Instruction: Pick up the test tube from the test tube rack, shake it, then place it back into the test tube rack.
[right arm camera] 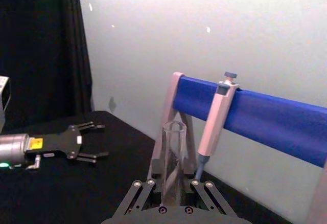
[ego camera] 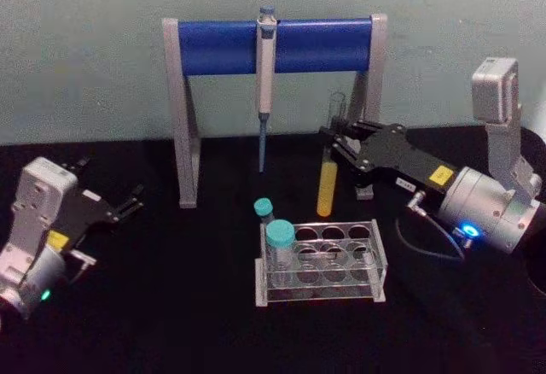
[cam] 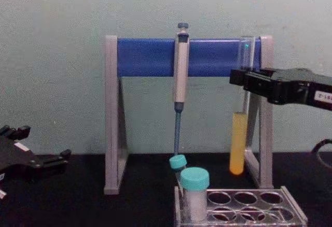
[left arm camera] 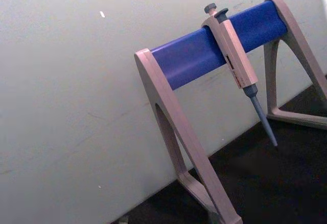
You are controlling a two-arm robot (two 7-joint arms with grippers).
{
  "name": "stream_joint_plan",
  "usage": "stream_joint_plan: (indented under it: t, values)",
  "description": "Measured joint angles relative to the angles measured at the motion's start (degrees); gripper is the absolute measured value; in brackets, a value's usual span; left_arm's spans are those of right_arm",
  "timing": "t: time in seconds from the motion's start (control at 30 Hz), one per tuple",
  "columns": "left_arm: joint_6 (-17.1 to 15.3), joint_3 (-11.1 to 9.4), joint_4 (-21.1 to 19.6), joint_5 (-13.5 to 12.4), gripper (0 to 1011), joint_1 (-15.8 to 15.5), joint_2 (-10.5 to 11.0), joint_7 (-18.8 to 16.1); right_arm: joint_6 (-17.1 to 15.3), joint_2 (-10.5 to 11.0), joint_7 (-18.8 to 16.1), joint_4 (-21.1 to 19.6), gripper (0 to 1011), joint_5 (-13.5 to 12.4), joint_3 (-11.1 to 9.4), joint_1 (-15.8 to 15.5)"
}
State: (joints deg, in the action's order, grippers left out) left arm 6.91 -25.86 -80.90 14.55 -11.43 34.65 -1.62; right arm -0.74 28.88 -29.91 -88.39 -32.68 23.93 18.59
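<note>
One right gripper (ego camera: 335, 140), seemingly level, around tube (ego camera: 327, 190)

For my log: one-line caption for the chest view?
Right end effector holds the test tube upright, clear of the test tube rack; left end effector parked low-left.

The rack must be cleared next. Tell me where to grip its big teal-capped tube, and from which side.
Best take the big teal-capped tube by its cap, coming straight down from above. It stands upright in the rack, so only its top stands clear. Set the jaws left and right of the cap, since the smaller capped tube stands close behind it.
</note>
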Motion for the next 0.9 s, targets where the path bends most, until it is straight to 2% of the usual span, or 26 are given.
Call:
stream_joint_plan:
  t: [0.2,0.4,0.57,0.73,0.9]
  values:
    - [0.00,0.00,0.00,0.00,1001,0.00,0.00,0.00,-0.08,1.36,0.82,-1.41,230,0.22,-1.32,-1.40]
    - [0.00,0.00,0.00,0.00,1001,0.00,0.00,0.00,-0.84,3.39,1.00,-4.40,230,-0.18,-2.51,-4.33]
    - [0.00,0.00,0.00,0.00,1001,0.00,0.00,0.00,-1.50,4.50,-0.13,-6.89,230,-0.88,-2.16,-6.28]
    - [0.00,0.00,0.00,0.00,1001,0.00,0.00,0.00,-1.43,4.10,-1.20,-7.39,230,-1.31,-1.09,-6.27]
    - [0.00,0.00,0.00,0.00,1001,0.00,0.00,0.00,-0.85,2.76,-1.29,-6.54,230,-1.26,-0.10,-4.74]
